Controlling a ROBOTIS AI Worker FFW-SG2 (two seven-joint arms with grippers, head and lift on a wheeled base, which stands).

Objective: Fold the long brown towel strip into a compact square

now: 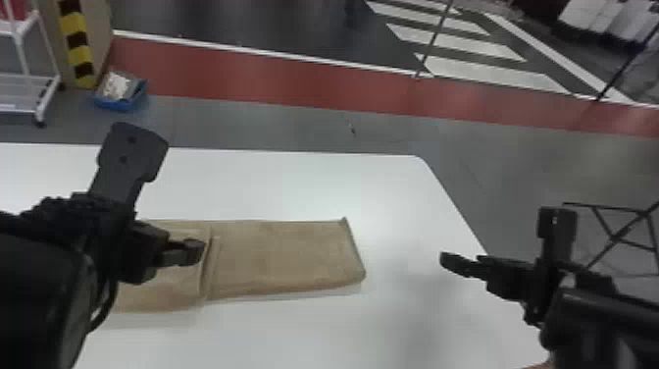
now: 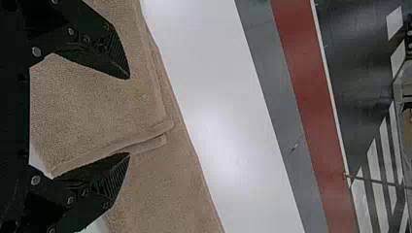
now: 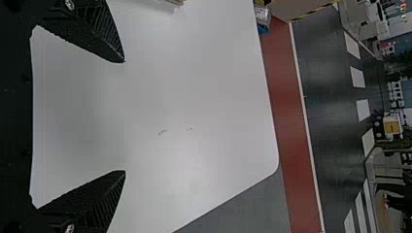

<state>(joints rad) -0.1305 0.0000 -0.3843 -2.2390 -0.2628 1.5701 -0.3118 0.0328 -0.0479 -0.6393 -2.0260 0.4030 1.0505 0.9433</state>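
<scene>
Towel, a long flat strip of brown terry cloth, is laid on a smooth white rectangular table with a rounded corner. With a clock face set over the head view, twelve at the far side, the long reach of cloth is seen at seven o'clock, and its end hem near five. At eight, a folded section is stacked on the strip, its layered edges slightly offset; the part beyond is hidden by the black left arm.

At nine o'clock the black, two-fingered left gripper is held over the folded section. Its jaws are parted, with brown cloth seen between them in its wrist view; whether the cloth is touched cannot be told.

Between three and four, the black, two-fingered right gripper is held above the table, well apart from the towel. Its jaws are spread wide, with white tabletop seen between them.

On the grey floor toward ten o'clock, a small blue open bin is seen, and a red painted band is crossed by twelve.
</scene>
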